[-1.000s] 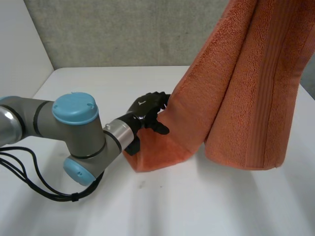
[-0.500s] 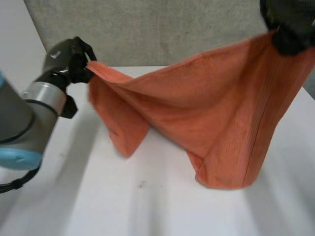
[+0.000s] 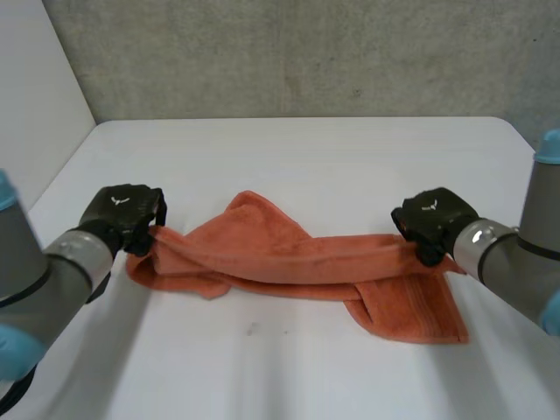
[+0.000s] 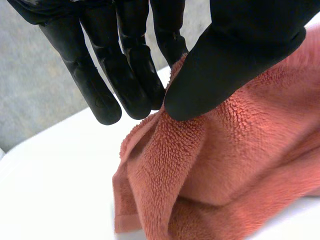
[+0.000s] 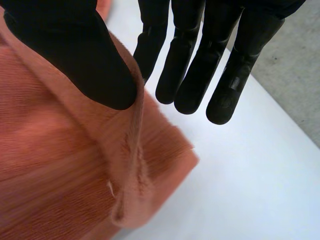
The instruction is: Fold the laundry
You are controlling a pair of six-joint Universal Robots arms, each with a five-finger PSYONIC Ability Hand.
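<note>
Together, left robot hand (image 3: pixel 122 214) and right robot hand (image 3: pixel 435 219) each pinch one orange towel (image 3: pixel 280 254) end.

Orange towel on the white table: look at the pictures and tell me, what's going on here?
A two-armed robot is partway through folding an orange towel. Its left hand pinches one end between thumb and fingers, and its right hand pinches the other end. The towel lies between them on the white table as a long, bunched band, not yet a neat fold.
</note>
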